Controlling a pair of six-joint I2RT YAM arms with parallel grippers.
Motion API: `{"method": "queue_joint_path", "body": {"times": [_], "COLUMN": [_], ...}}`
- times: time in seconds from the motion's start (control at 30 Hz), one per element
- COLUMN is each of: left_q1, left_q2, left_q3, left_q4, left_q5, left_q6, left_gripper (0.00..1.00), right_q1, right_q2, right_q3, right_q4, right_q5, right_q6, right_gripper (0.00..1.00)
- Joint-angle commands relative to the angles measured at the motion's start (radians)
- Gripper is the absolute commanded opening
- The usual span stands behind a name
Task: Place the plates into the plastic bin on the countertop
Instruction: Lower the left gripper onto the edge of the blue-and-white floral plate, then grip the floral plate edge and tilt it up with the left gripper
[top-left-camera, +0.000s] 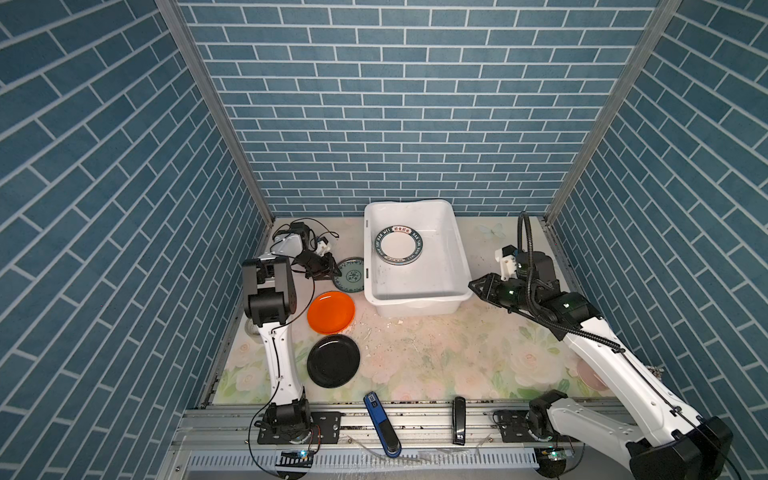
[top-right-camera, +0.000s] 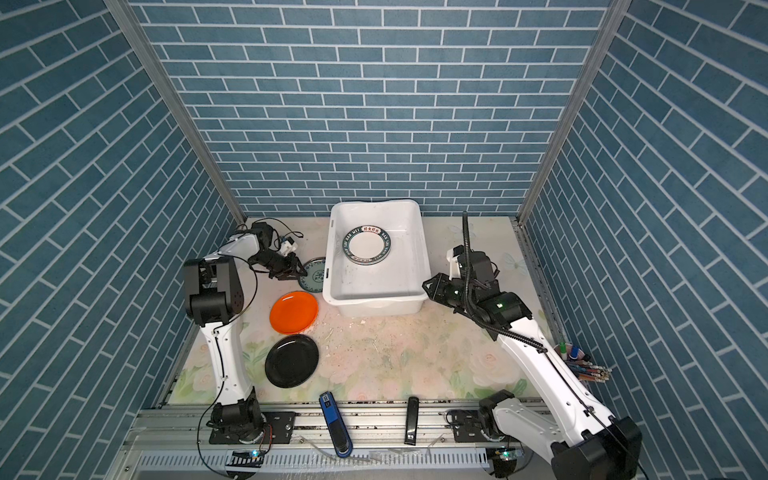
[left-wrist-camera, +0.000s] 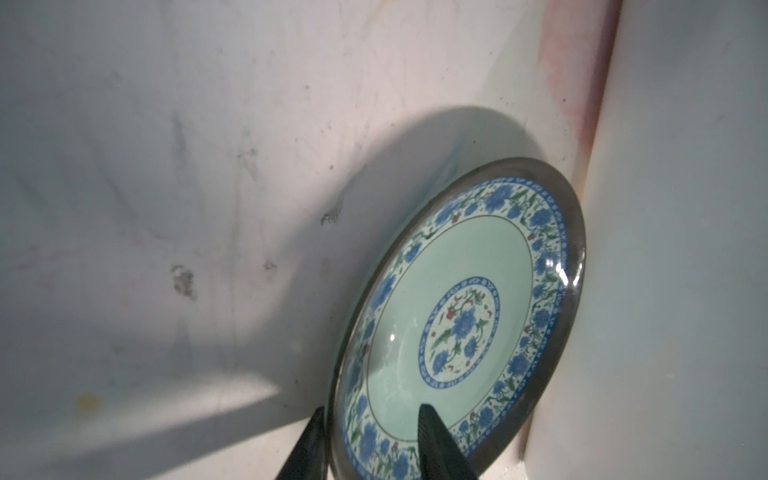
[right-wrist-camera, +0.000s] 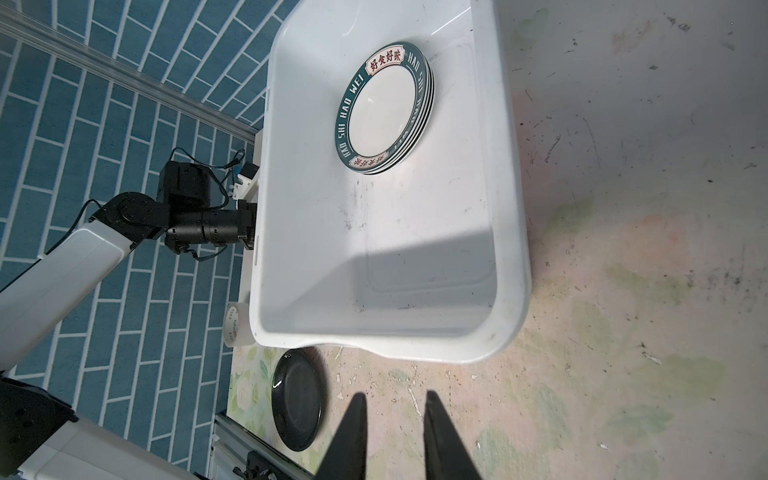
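Straddling teal plate (left-wrist-camera: 457, 291) rim at 9 o'clock with left gripper (left-wrist-camera: 372, 409), clamp unclear; right gripper (right-wrist-camera: 395, 395) slightly open, empty. Probably handling stiff, slick, chippable; favouring rim pinch.

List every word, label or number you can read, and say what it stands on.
"HAO SHI HAO WEI": rim of the lettered plate.
"好食好味": panels on that rim.
Print on the tape roll: too blurred.
Labels on the blue tool and black tool: too small.

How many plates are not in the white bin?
3: teal patterned plate beside the plastic bin, orange plate nearer the camera, black plate nearest. Others may be hidden.
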Motion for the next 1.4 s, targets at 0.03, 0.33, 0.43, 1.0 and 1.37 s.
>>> {"method": "queue_joint_path", "body": {"times": [0.03, 0.33, 0.43, 1.0, 1.37], "left_q1": [-0.003, -0.003, -0.003, 0.001, 0.047], "left_q2": [0.029, 0.025, 0.022, 0.002, -0.043], "left_q3": [0.024, 0.024, 0.024, 0.027, 0.026], "left_q4": [-0.029, -0.028, -0.028, -0.032, -0.037], "left_q5": [0.004, 0.004, 0.006, 0.003, 0.024], "left_q6": [0.007, 0.005, 0.006, 0.007, -0.005], "left_gripper": [0.34, 0.27, 0.24, 0.08, 0.0], "right_q1": [0.005, 0.005, 0.004, 0.005, 0.005], "right_q2": [-0.023, -0.021, -0.02, -0.022, -0.016], "right_q3": [-0.014, -0.02, -0.021, -0.029, -0.035], "right_q4": [0.01, 0.018, 0.018, 0.027, 0.046], "right_q5": [0.002, 0.002, 0.002, 0.0, -0.007], "right_q6": [0.017, 0.018, 0.018, 0.021, 0.025], "right_gripper": [0.25, 0.25, 0.25, 0.24, 0.24]}}
